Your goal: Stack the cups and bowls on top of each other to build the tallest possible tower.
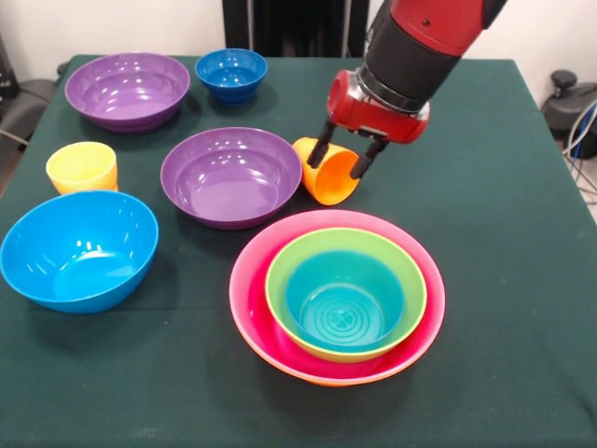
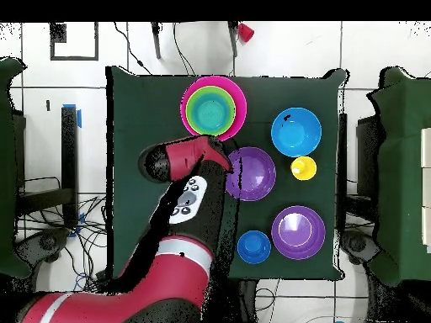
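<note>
**Desk:** Front view shows what, exactly?

**Caption writer:** The open gripper (image 1: 341, 157) hovers over the orange cup (image 1: 328, 173), its dark fingers (image 1: 320, 149) straddling the rim, one on each side. The cup tilts on its side, mouth towards the camera, just behind the tower (image 1: 337, 295), where the teal bowl (image 1: 343, 301) sits inside the green bowl (image 1: 280, 280), itself inside the pink bowl (image 1: 250, 289). A thin orange edge shows beneath the pink one.

**Desk:** Why that position?

**Caption writer:** Likely so the cup can be carried across and set into the nested pile. That is a reading, not a fact.

**Desk:** What lies around it?

**Caption writer:** The nearer purple bowl (image 1: 230, 176) sits just beside the cup, very close or touching. The farther purple bowl (image 1: 127, 90), the dark-blue bowl (image 1: 231, 74), the yellow cup (image 1: 82, 167) and the light-blue bowl (image 1: 78, 249) rest apart on the green table (image 1: 504, 280).

**Desk:** Any obstruction?

**Caption writer:** The tower's raised rim stands between cup and teal bowl, so the cup would probably need lifting clear. From overhead, the arm (image 2: 181, 252) hides the cup.
</note>
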Tool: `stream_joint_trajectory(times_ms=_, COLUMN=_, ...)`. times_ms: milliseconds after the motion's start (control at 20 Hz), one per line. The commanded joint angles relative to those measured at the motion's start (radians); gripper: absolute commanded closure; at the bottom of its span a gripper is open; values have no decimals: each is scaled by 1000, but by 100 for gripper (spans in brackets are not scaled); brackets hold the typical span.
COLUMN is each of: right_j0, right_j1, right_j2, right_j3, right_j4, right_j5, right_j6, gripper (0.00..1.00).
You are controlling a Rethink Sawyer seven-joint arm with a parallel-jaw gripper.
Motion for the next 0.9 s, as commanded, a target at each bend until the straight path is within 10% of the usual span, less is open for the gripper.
stream_joint_trajectory(times_ms=50, right_j0=115, right_j1=130, right_j2=-166, right_j3=-124, right_j4=-95, right_j5=62, right_j6=252, gripper=0)
stream_joint_trajectory(times_ms=500, right_j0=207, right_j1=378, right_j2=-390, right_j3=-248, right_j4=-73, right_j5=-73, right_j6=499, gripper=0)
stream_joint_trajectory(times_ms=900, right_j0=199, right_j1=380, right_j2=-346, right_j3=-217, right_j4=-46, right_j5=-116, right_j6=487, gripper=0)
